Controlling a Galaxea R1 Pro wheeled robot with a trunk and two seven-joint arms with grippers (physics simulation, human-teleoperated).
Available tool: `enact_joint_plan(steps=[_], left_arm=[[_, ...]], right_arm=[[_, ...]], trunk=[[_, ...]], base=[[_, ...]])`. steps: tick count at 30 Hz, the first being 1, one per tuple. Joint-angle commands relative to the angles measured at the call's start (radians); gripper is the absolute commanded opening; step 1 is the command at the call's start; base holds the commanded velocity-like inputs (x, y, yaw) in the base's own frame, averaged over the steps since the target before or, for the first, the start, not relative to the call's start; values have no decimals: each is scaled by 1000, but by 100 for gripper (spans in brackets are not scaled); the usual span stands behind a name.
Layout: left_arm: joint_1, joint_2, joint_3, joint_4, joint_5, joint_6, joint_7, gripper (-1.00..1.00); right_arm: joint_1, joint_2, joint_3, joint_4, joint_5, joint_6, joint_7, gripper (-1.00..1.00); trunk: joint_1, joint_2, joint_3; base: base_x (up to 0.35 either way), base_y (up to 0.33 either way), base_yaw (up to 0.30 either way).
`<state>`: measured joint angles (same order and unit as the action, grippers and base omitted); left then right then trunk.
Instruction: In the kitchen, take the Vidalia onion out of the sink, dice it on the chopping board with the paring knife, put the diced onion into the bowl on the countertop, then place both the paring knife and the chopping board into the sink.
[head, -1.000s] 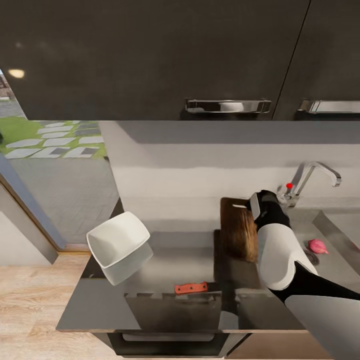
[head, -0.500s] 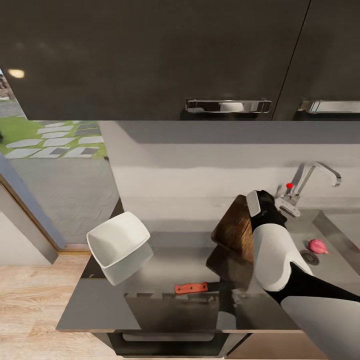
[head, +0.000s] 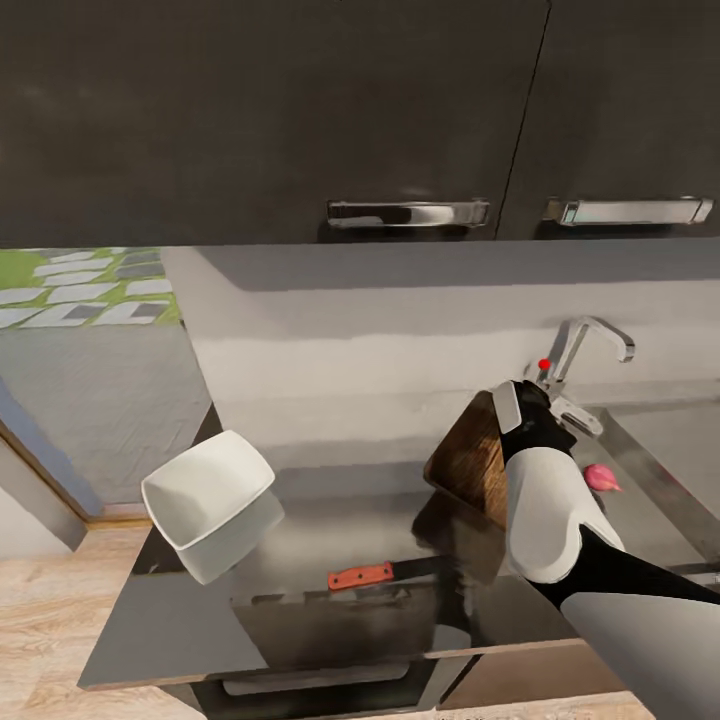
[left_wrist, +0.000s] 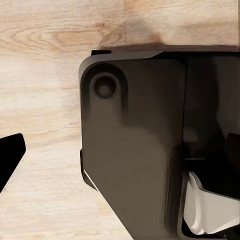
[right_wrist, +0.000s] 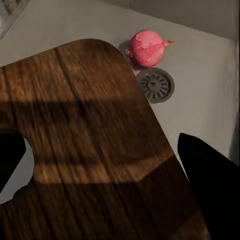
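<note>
Gleaming dark countertop (head: 300, 540), wooden floor (head: 40, 620)

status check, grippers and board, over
Right gripper shut on chopping board, lifted and tilted over countertop. Vidalia onion in sink beside drain. Left gripper state unreadable.

No text, label, brand, number or sign can be read on anything in the kitchen.
</note>
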<state>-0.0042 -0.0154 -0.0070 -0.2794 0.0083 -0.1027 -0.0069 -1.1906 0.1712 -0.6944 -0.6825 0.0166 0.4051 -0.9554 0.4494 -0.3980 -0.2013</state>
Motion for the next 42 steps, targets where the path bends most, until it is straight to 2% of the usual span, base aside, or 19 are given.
enact_joint_plan(steps=[1,12,14,17,19,20,23,28,30,33,36,42], left_arm=[[0,0,-1,0,1,-3,-1,100],[0,0,-1,0,1,-3,-1,100],[0,0,-1,0,1,-3,-1,100],[0,0,-1,0,1,-3,-1,100],[0,0,-1,0,1,-3,-1,100],[0,0,-1,0,1,-3,-1,100],[0,0,-1,0,1,-3,-1,100],[0,0,-1,0,1,-3,-1,100],[0,0,-1,0,1,-3,-1,100],[0,0,-2,0,1,-3,-1,100],[0,0,-2,0,1,-3,-1,100],[0,0,-1,0,1,-3,-1,100]], right_arm=[[-1,0,-4,-1,2,7,-4,-100],[-1,1,-13,-1,1,6,-17,-100],[-2,3,-10,2,-20,3,-17,-100],[-2,3,-8,10,-99,-7,-20,-100],[-3,3,-6,16,-154,-41,-34,-100],[-3,3,-5,28,-182,-81,-71,-100],[-3,3,-4,49,-206,-166,-158,-100],[-3,3,-1,76,-214,-292,-261,-100],[-3,3,18,101,-214,-369,-325,-100],[-3,3,73,150,-215,-461,-377,-100],[-3,3,111,164,-216,-493,-408,-100],[-3,3,129,166,-217,-508,-444,-100]], trunk=[[1,-2,-1],[1,-2,6],[1,-2,6],[1,-2,7],[1,-2,7],[1,-2,7],[1,-2,7],[1,-2,7],[1,-2,7],[1,-2,7],[1,-2,7],[1,-2,7]], base=[[0,0,-270],[0,22,-248],[0,37,-35],[0,14,-13],[0,4,-4],[0,2,-2],[0,0,0],[0,0,0],[0,0,0],[0,0,0],[0,0,0],[0,86,0]])
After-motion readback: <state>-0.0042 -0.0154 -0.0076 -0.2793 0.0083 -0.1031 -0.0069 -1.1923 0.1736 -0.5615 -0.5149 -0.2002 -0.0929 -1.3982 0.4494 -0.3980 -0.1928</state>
